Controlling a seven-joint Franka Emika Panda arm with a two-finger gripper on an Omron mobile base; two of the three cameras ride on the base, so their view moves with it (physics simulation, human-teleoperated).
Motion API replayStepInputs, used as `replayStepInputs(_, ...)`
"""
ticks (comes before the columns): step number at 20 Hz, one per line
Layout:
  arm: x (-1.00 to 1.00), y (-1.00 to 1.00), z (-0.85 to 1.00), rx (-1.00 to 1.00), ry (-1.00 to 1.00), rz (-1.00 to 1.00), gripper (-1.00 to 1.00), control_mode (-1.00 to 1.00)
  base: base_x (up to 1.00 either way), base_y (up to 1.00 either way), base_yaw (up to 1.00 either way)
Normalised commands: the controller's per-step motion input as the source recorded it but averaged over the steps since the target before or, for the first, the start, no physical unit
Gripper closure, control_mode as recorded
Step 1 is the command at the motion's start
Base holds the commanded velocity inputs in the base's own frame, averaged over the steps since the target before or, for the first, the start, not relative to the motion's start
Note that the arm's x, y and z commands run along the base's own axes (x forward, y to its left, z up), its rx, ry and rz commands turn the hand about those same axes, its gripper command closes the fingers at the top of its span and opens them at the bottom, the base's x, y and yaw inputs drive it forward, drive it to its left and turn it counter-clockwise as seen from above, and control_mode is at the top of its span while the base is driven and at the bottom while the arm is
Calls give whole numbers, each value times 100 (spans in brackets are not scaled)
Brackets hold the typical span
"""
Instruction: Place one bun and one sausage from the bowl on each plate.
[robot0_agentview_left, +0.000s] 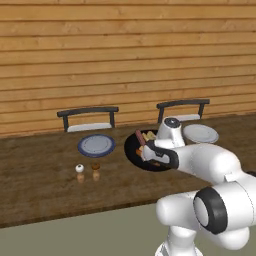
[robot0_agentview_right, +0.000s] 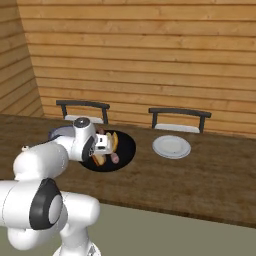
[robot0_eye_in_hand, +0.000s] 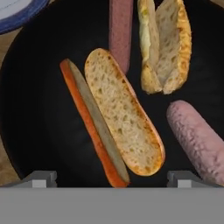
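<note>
Matt round black bowl (robot0_eye_in_hand: 26, 131) holding a crusty split bun (robot0_eye_in_hand: 122, 113) and smooth pink sausage (robot0_eye_in_hand: 197, 140). Arm bent above the bowl; fingers (robot0_eye_in_hand: 41, 178) spread open, empty.

The bowl (robot0_eye_in_hand: 39, 131) looks matt black and smooth. In it, a split bun (robot0_eye_in_hand: 120, 116) shows a rough, porous crumb inside a glossy orange-brown crust, and beside that bun a sausage (robot0_eye_in_hand: 197, 140) has pale pink, faintly mottled skin. The table (robot0_agentview_left: 40, 170) under the bowl is dark grained wood.
</note>
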Motion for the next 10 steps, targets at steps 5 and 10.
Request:
replayStepInputs(5,2,0,-38,0,4,0,-100,-100,0,0,0)
replayStepInputs(10,0,1,-38,-1,3,0,-100,-100,0,0,0)
